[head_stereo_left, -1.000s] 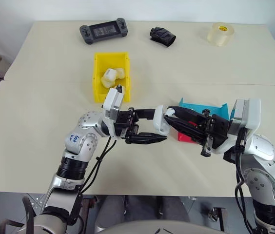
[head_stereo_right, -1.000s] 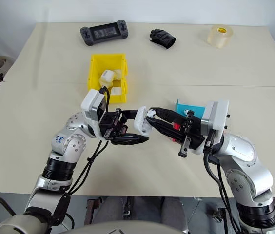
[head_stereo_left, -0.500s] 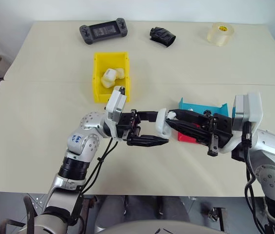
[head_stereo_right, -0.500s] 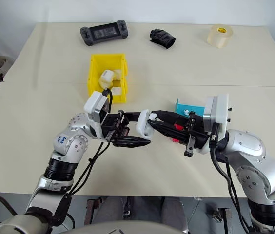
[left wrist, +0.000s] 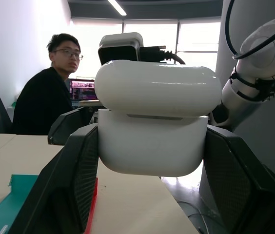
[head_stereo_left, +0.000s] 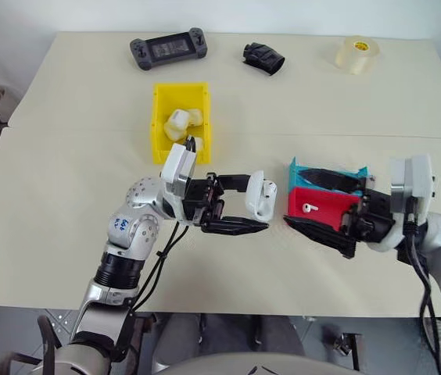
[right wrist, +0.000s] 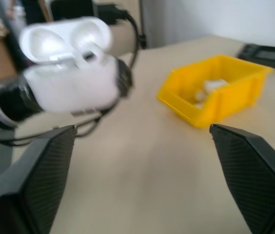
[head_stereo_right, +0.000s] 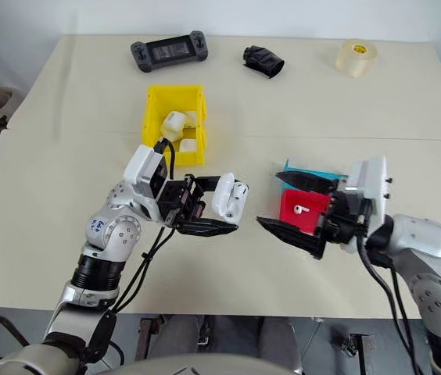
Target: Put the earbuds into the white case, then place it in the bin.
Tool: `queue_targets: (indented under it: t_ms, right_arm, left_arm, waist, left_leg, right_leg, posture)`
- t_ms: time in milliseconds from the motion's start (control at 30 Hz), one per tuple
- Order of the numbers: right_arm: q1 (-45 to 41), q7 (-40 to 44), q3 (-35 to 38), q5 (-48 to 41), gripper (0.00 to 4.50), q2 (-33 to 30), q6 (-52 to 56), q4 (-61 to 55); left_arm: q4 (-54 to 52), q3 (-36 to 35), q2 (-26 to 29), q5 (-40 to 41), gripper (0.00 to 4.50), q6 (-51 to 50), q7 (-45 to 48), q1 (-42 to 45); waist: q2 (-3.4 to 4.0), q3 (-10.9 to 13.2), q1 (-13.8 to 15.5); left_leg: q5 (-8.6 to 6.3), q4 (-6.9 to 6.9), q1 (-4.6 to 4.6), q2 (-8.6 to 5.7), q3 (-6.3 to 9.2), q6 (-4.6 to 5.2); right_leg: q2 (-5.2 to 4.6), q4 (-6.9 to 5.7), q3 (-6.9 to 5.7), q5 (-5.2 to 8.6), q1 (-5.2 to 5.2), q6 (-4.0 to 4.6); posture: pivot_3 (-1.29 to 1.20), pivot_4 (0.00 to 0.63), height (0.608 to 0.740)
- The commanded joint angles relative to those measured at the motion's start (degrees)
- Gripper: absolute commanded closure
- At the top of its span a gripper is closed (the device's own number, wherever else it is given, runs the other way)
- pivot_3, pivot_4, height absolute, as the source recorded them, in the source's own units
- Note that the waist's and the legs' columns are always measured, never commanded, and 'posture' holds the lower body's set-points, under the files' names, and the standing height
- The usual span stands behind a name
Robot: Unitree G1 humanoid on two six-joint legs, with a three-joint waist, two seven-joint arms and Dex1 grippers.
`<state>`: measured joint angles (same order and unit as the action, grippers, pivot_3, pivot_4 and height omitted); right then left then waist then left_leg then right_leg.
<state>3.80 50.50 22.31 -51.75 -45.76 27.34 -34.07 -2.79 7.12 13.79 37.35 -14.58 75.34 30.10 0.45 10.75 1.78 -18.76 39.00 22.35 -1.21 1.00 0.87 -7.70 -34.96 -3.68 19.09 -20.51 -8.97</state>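
Holding the white case (head_stereo_left: 259, 195) clamped between its two black fingers above the tabletop, the left gripper (head_stereo_left: 240, 205) presents it sideways toward the robot's other arm, a pose that seems meant to keep the hinged lid accessible while earbuds are loaded. The right wrist view shows that lid tipped open with two hollows inside, though blur makes it impossible to say whether any earbud already sits in them; from the left wrist view the lid looks nearly down, so how far it gapes is uncertain. The right gripper (head_stereo_left: 326, 207) hangs with its fingers spread wide and nothing between them, just over the red tray (head_stereo_left: 322, 209), where one earbud (head_stereo_left: 308, 208) lies in plain sight; it has drawn back from the case. Whether a second earbud lies in the blue tray cannot be made out. Behind the red tray, the blue tray (head_stereo_left: 328, 172) is largely covered by the upper finger. The bin (head_stereo_left: 178, 121), bright yellow, stands well apart behind the left arm and already holds several white cases (head_stereo_left: 180, 121), their number hard to count where they overlap. A seated person (left wrist: 47, 92) appears in the left wrist view's background.
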Motion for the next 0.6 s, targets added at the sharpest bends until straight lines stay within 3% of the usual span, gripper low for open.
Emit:
queue_targets:
  t_ms: [33, 167, 300, 500, 600]
  right_arm:
    - [7.20, 4.53, 11.24, 3.20, 0.04, -0.06, -4.72, 1.89]
    - [18.24, 11.05, 19.34, 8.41, 0.04, 0.35, -8.78, 8.51]
    - [21.54, 14.55, 21.52, 13.86, 0.04, 0.19, -14.83, 16.00]
    - [20.23, 15.31, 22.71, 17.38, 0.04, -2.34, -16.64, 23.16]
    - [15.96, 13.42, 19.26, 18.74, 0.04, -6.47, -12.76, 22.01]
  left_arm:
    - [-1.48, 0.73, -0.31, -1.32, 1.70, 2.99, 0.56, -0.80]
    - [-1.58, 2.20, -0.77, -2.97, 1.70, 5.42, 0.93, -0.80]
    - [-1.97, 3.43, -0.96, -4.12, 1.70, 5.67, -0.21, -0.40]
    - [-3.37, 4.59, -0.99, -6.31, 1.70, 5.00, -3.73, 0.27]
    - [-5.11, 4.86, -0.23, -6.54, 1.70, 3.90, -5.05, -0.56]
  waist:
    - [0.00, 0.00, 0.02]
    - [-0.01, 0.00, 0.16]
    - [0.01, 0.00, -0.36]
    - [0.07, -0.02, -0.41]
    - [0.16, -0.03, -0.58]
  left_leg:
    - [-0.01, 0.00, -0.01, -0.02, -0.01, 0.01]
    - [0.00, -0.01, -0.04, -0.09, -0.05, 0.02]
    - [0.02, 0.00, -0.14, -0.07, -0.17, 0.02]
    - [0.03, 0.00, -0.21, 0.04, -0.21, 0.01]
    - [0.04, 0.01, -0.21, 0.13, -0.22, 0.01]
  right_leg:
    - [0.01, 0.00, -0.02, 0.00, 0.03, 0.00]
    - [0.05, 0.01, -0.01, 0.00, 0.05, -0.01]
    - [0.07, 0.01, 0.09, 0.00, 0.09, 0.00]
    - [0.05, 0.02, 0.17, 0.00, 0.11, 0.00]
    - [0.05, 0.03, 0.18, 0.00, 0.11, 0.00]
  posture:
    - [0.00, 0.150, 0.740]
    - [0.00, 0.150, 0.740]
    - [0.00, 0.150, 0.740]
    - [0.00, 0.150, 0.740]
    - [0.00, 0.150, 0.740]
